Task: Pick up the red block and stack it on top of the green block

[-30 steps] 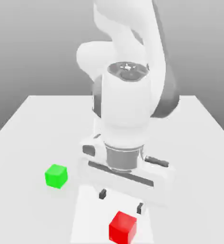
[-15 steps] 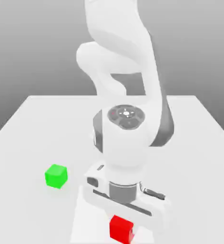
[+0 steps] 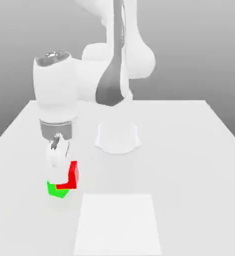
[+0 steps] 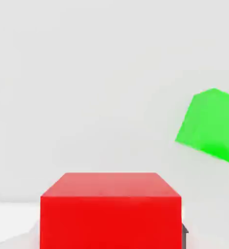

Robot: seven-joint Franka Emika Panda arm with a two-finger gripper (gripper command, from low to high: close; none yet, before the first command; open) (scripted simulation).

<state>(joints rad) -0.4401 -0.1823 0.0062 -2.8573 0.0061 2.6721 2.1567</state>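
My gripper (image 3: 65,172) is shut on the red block (image 3: 72,176), a small glossy cube held just off the table at the exterior view's left. The hand covers part of it. The green block (image 3: 56,190) rests on the table lower than and off to one side of the red one, and the two overlap in the exterior view. In the hand view the red block (image 4: 110,209) sits close between the fingers, while the green block (image 4: 211,124) lies off to one side on the table, apart from the red one.
The white table (image 3: 189,165) carries the arm's round base (image 3: 117,136) near its middle. A lighter square patch (image 3: 117,222) lies flat at the front edge. The arm's links reach from the base over to the left.
The gripper came down over the red block at the front and shut on it. The arm then carried the block to the exterior view's left, over by the green block.
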